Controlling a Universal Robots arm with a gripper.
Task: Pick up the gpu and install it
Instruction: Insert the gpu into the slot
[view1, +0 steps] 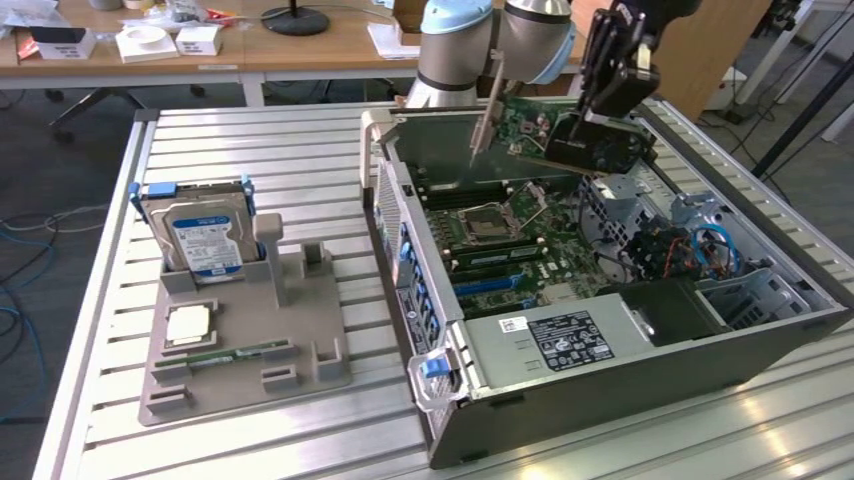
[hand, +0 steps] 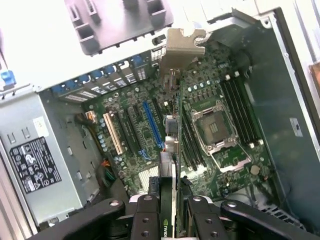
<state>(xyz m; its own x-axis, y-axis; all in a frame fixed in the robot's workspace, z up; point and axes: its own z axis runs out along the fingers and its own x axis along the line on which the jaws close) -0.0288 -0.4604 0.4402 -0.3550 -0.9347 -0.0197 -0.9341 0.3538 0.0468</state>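
Holding gpu (view1: 577, 138) clear above the motherboard (view1: 514, 240) in the open case (view1: 641, 405) on the tabletop (view1: 267, 140), with jaws clenched on its shroud end and silver bracket (hand: 182, 47) facing the case's rear, probably to line its edge with the blue slot (hand: 151, 125).

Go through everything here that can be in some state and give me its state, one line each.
Grey computer case: on its side, open.
Green circuit-board gpu with black fan shroud and silver bracket: gripped, hanging over the case, not seated.
Black gripper: jaws shut on the gpu.
Blue motherboard slot: empty.
Silver hard drive with blue-white label: upright in grey holder.
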